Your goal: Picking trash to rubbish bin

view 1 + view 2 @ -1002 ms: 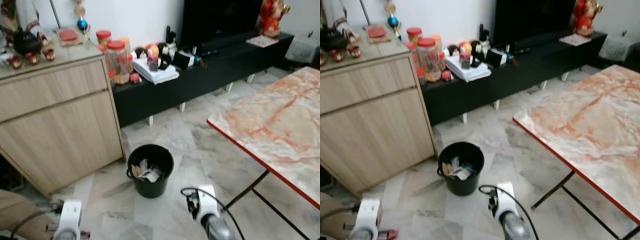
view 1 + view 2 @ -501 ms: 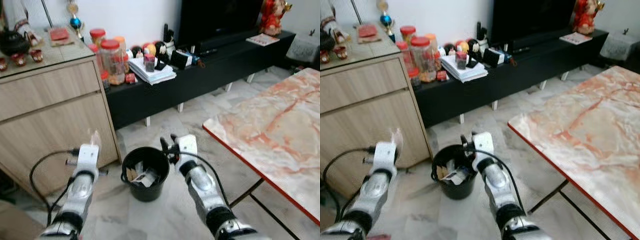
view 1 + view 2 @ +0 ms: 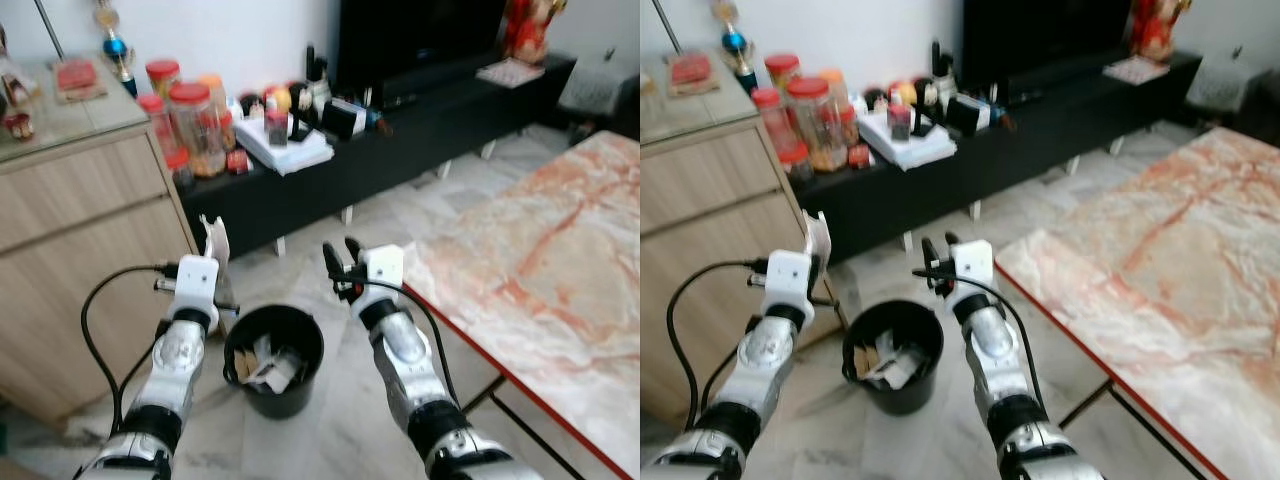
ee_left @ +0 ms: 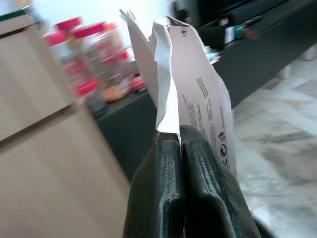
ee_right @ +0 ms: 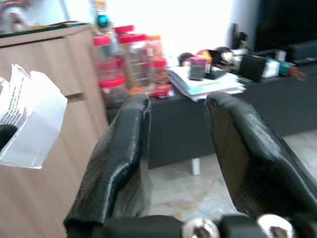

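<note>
Left wrist view: left gripper (image 4: 181,144) pinches a white paper wrapper (image 4: 190,94), sheet standing upright above the pressed fingers. In the left eye view I see it held above and just to the robot's left of the black bin (image 3: 273,358), not yet over the rim. Right gripper (image 3: 340,252) hangs spread and empty beside the bin, no nearer. Print on the wrapper is unreadable; the bin's base is in view.

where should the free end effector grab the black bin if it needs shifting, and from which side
Best bet is the bin's top rim, coming straight down from above. The bin stands upright and open on the floor, so one finger can probably slip inside the wall and one outside. The right end effector is open and raised above and to the right of it; the left end effector is shut on a paper wrapper.
</note>
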{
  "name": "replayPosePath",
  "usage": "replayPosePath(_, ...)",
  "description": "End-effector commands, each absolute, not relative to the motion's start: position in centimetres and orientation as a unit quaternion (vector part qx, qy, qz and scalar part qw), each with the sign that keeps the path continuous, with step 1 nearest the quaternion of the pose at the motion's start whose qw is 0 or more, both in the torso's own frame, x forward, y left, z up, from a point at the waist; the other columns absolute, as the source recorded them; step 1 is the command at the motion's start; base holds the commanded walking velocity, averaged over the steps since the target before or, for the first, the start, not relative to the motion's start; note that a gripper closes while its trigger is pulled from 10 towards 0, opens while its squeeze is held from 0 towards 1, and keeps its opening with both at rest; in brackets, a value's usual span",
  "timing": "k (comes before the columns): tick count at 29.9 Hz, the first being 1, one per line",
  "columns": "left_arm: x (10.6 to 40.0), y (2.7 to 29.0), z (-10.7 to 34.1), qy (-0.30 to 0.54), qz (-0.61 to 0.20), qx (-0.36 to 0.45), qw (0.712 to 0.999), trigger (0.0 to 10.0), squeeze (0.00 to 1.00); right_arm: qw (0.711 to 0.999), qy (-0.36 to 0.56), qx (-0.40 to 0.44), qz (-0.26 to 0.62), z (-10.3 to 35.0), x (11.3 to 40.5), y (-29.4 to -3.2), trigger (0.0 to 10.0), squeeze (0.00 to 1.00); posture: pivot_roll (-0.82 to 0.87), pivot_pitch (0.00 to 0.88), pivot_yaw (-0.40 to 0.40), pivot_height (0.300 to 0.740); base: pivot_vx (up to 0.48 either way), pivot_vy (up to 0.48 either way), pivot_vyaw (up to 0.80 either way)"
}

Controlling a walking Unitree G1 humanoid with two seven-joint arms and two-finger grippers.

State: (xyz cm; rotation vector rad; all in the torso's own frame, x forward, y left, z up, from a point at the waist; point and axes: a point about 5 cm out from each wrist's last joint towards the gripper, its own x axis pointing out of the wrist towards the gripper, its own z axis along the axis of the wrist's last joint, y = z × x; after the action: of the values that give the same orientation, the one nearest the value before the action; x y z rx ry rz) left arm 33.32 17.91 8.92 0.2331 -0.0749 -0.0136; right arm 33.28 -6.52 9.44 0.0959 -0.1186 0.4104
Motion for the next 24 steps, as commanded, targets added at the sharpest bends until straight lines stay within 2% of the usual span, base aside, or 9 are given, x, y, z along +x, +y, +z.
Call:
replayPosePath(1,33.3,17.1,9.0,-0.038,-0.020,0.110,0.993,10.0,0.00,0.977,-0.064,0.045,0.200,9.8,33.5,-6.8,10.0,0.00,0.23,0.000,0.011,0.740,0.356,0.000,0.00)
replayPosePath(8,33.1,17.2,8.8,-0.035,-0.016,0.104,0.994,10.0,0.00,0.971,-0.081,0.041,0.220,10.5,33.3,-5.6,10.0,0.00,0.23,0.000,0.005,0.740,0.356,0.000,0.00)
replayPosePath(10,33.0,17.1,8.7,-0.035,-0.016,0.102,0.994,10.0,0.00,0.970,-0.083,0.027,0.228,10.6,33.2,-5.3,10.0,0.00,0.23,0.000,0.003,0.740,0.356,0.000,0.80)
replayPosePath(14,33.0,17.0,8.7,-0.035,-0.014,0.099,0.994,10.0,0.00,0.970,-0.084,0.031,0.226,10.7,33.3,-5.5,10.0,0.00,0.22,0.000,0.001,0.740,0.356,0.000,0.60)
replayPosePath(24,33.2,17.0,9.0,-0.036,-0.012,0.098,0.994,10.0,0.00,0.973,-0.080,0.029,0.214,10.8,33.5,-6.0,10.0,0.00,0.22,0.000,-0.001,0.740,0.357,0.000,0.00)
